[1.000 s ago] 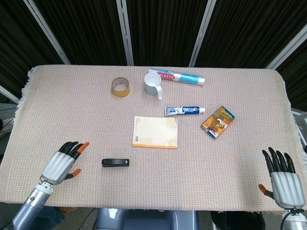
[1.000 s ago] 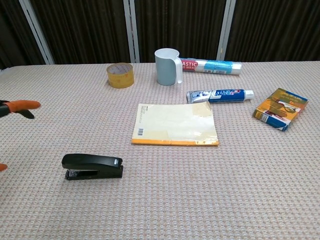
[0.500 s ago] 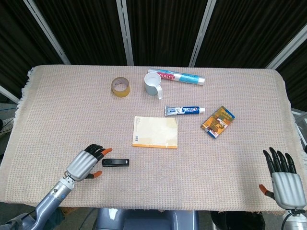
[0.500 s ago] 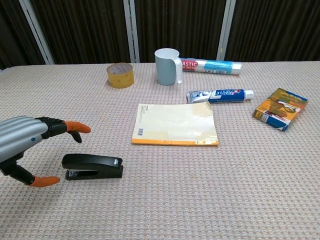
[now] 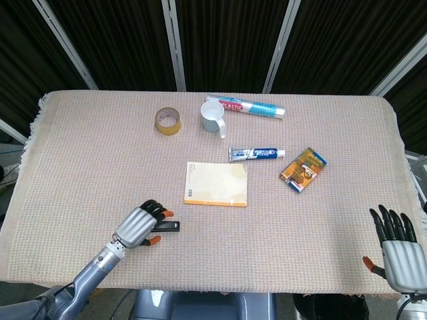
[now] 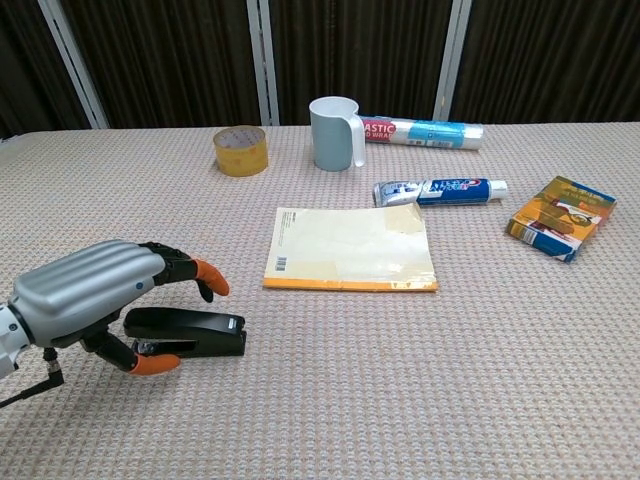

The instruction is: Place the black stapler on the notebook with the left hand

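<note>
The black stapler (image 6: 192, 333) lies flat on the cloth, front left of the yellow notebook (image 6: 350, 250). My left hand (image 6: 95, 295) has come over the stapler's left end. Its fingers (image 6: 200, 275) arch above the stapler and the thumb tip sits on the near side, with a gap still showing. In the head view the left hand (image 5: 141, 225) hides only the left end of the stapler (image 5: 170, 227), and the notebook (image 5: 215, 183) lies up and to the right of it. My right hand (image 5: 398, 250) hovers with fingers spread over the table's front right edge, holding nothing.
A tape roll (image 6: 240, 150), a pale mug (image 6: 333, 132) and a plastic-wrap tube (image 6: 425, 131) stand along the back. A toothpaste tube (image 6: 440, 190) and an orange box (image 6: 560, 217) lie right of the notebook. A woven cloth (image 6: 420, 380) covers the table.
My left hand has slid right along the front of the table and now covers the stapler's left end. The stapler, the notebook and the right hand have stayed put.
</note>
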{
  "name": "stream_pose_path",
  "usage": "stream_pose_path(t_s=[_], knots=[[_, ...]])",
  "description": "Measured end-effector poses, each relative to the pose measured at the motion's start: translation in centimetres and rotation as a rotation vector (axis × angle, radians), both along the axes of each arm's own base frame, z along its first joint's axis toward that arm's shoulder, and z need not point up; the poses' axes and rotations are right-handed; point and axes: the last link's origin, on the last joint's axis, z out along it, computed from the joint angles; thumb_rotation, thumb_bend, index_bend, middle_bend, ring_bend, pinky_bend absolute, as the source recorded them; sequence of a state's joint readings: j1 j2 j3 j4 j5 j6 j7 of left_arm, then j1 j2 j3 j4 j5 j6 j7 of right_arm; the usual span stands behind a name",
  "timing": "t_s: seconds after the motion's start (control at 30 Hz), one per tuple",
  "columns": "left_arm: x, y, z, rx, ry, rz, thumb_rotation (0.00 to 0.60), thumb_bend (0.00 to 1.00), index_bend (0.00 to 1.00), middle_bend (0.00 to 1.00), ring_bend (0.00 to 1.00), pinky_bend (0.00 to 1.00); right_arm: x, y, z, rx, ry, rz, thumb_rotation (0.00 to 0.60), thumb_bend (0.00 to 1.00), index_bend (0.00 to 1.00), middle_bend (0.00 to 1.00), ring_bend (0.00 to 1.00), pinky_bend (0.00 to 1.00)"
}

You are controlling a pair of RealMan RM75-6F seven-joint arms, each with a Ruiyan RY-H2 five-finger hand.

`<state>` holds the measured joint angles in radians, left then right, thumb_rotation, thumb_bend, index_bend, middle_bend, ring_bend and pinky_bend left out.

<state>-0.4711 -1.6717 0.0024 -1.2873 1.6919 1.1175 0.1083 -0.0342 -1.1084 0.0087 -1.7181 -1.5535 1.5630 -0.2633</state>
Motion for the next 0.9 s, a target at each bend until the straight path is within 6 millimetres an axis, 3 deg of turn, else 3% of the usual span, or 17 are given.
stream_pose_path(t_s=[0.57,0.9], knots=[[0.0,1.1,-1.8,0.01,0.031,0.027,0.6,0.43,0.5,0.44,0.33,0.38,0.0,0.0,0.0,-0.002,0.002,-0.003,0.6,0.07,0.0,0.0,0.0,0.0],[0.5,1.3,-1.1,0.057,-0.008,0.023,0.6,0.47,0.6,0.53,0.42,0.44,0.0,0.0,-0.1,-0.002,0.006,-0.004,0.6,0.07,0.0,0.0,0.0,0.0]])
